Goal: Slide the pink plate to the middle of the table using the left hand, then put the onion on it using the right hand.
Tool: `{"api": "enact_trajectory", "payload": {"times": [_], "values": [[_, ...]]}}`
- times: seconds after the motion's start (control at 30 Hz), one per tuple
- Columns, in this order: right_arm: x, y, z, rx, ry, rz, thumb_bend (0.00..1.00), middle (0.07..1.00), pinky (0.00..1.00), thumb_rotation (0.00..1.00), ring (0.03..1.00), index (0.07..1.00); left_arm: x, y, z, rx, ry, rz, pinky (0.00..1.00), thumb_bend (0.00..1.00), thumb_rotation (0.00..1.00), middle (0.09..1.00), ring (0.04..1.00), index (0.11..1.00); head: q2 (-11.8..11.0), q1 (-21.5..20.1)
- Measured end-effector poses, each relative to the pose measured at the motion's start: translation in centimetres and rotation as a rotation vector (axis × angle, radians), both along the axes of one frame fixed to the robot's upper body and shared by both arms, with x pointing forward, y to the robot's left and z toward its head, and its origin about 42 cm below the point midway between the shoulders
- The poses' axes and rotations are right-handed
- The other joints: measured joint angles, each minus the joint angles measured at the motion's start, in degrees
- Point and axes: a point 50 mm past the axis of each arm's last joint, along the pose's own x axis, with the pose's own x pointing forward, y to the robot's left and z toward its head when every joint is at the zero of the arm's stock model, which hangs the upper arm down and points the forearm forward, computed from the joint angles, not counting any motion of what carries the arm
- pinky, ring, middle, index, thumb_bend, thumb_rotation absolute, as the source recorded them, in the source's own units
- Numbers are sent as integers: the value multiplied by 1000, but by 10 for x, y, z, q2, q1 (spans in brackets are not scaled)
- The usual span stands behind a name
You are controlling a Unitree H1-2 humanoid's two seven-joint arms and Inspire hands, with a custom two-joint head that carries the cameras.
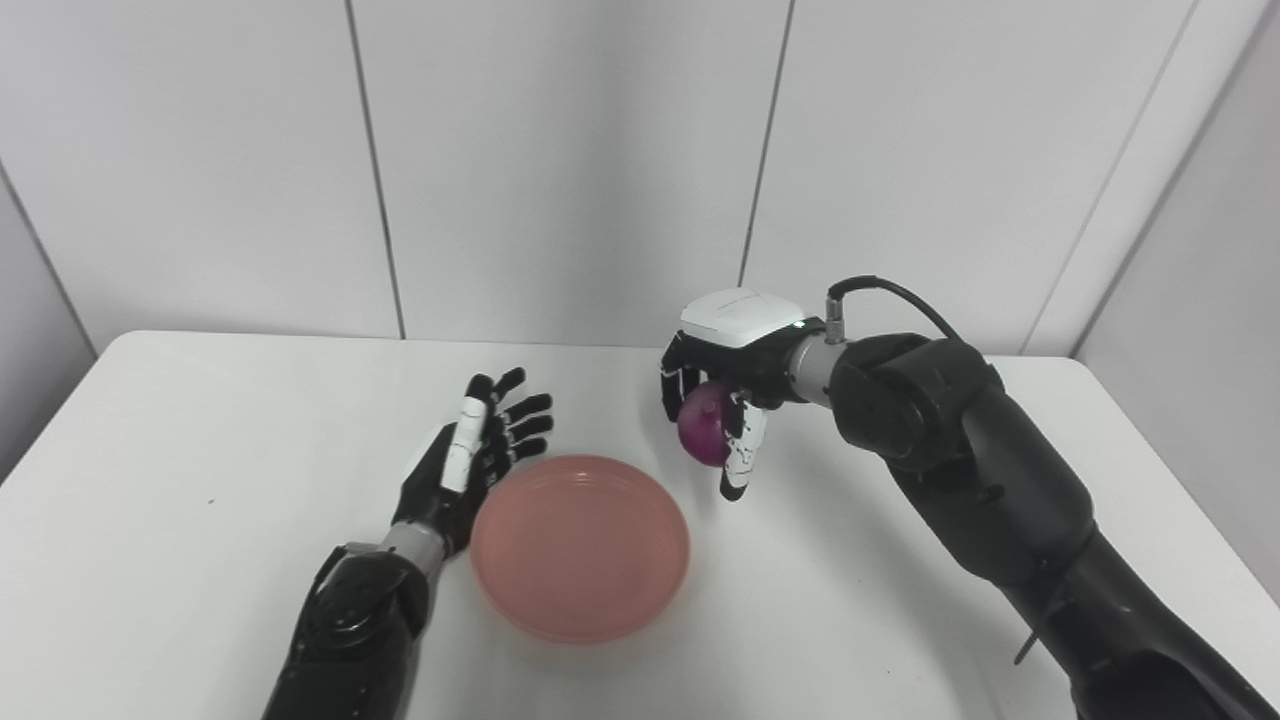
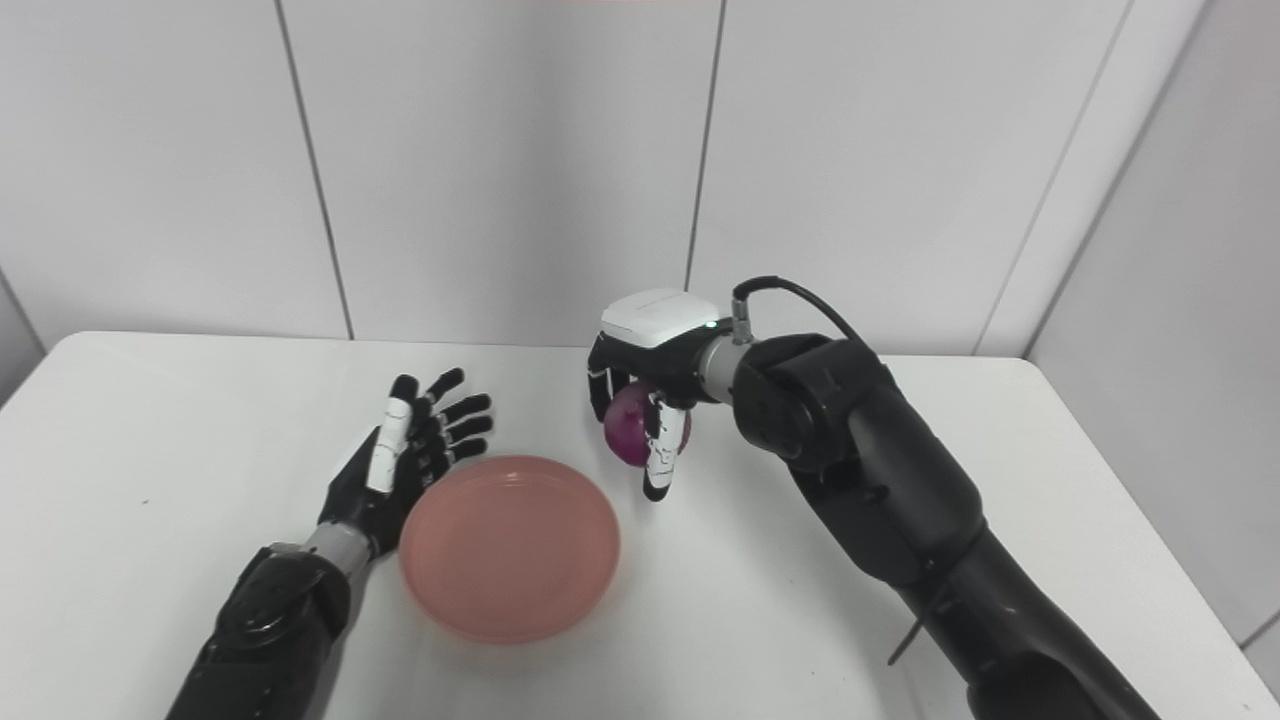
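I am holding the round purple onion (image 1: pixel 703 428) in my right hand (image 1: pixel 728 385), fingers curled round it, above the white table (image 1: pixel 200 470) just beside the shallow pink plastic plate (image 1: pixel 580 545), not over it. My left hand (image 1: pixel 470 455) is resting spread and empty at the plate's left edge. Risk: releasing here, the onion is likely landing off the rim and rolling away.

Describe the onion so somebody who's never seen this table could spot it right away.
Start at the white table and find the pink plate near its middle. Just beyond the plate's far right edge, the right hand hangs above the table, closed around the onion. It is the only round, purple thing here, small beside the plate.
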Motion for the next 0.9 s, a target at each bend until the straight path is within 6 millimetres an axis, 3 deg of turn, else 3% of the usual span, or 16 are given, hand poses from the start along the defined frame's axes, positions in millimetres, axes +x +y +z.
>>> {"api": "enact_trajectory", "payload": {"times": [0.13, 0.33, 0.67, 0.73, 0.9], "values": [[2, 11, -7, 5, 13, 20, 525, 457, 367, 8, 437, 533, -1, -5, 0, -7, 2, 7, 824, 851, 978, 831, 828, 914, 0, 32], [1, 22, -12, 11, 5, 56, 532, 480, 284, 5, 357, 492, -1, -6, -1, -9, 4, 9, 818, 846, 982, 831, 825, 910, 1, 45], [9, 46, -37, 7, 66, 70, 530, 474, 384, 6, 469, 506, -2, -7, -1, -16, 2, 10, 814, 846, 969, 829, 821, 906, 3, 48], [9, 49, -41, 1, 75, 72, 526, 590, 436, 97, 534, 499, -2, -7, -1, -17, 3, 11, 815, 846, 972, 829, 823, 905, 3, 48], [16, 52, -56, -13, 118, 53, 525, 752, 611, 143, 729, 494, -2, -7, -2, -17, 3, 11, 816, 844, 975, 832, 827, 910, 5, 47]]}}
